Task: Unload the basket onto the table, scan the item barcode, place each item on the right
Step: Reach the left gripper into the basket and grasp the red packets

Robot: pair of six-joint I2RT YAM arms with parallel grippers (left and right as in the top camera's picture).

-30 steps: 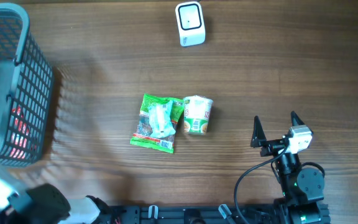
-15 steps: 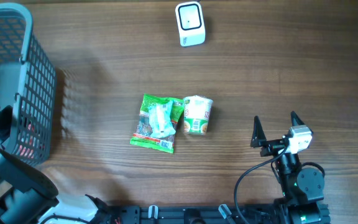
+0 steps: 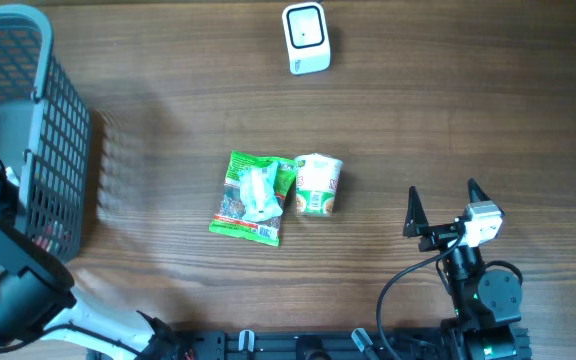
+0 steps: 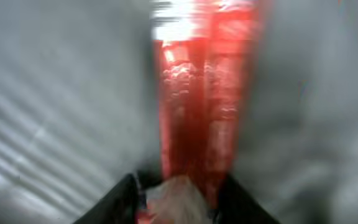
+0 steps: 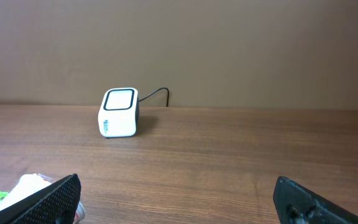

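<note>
Deep in the grey basket (image 3: 63,130) my left gripper (image 4: 178,188) has its fingers closed against the near end of a red packet (image 4: 204,106); the left wrist view is blurred. From overhead the left arm (image 3: 8,290) shows, reaching into the basket, with a trace of red behind the mesh. The white scanner (image 3: 306,38) stands at the table's far edge, also visible from the right wrist as the scanner (image 5: 119,112). My right gripper (image 3: 446,205) rests open and empty near the front right, as the right wrist view (image 5: 178,190) confirms.
A green snack packet (image 3: 255,197) and a small noodle cup (image 3: 319,183) lie side by side mid-table, left of my right gripper. The cup (image 5: 33,186) peeks in beside the right gripper's left finger. The basket's mesh walls surround the left gripper.
The left arm has pushed further down into the basket, and its jaws have gone from wide open to closed round the red packet. The right arm has not moved.
</note>
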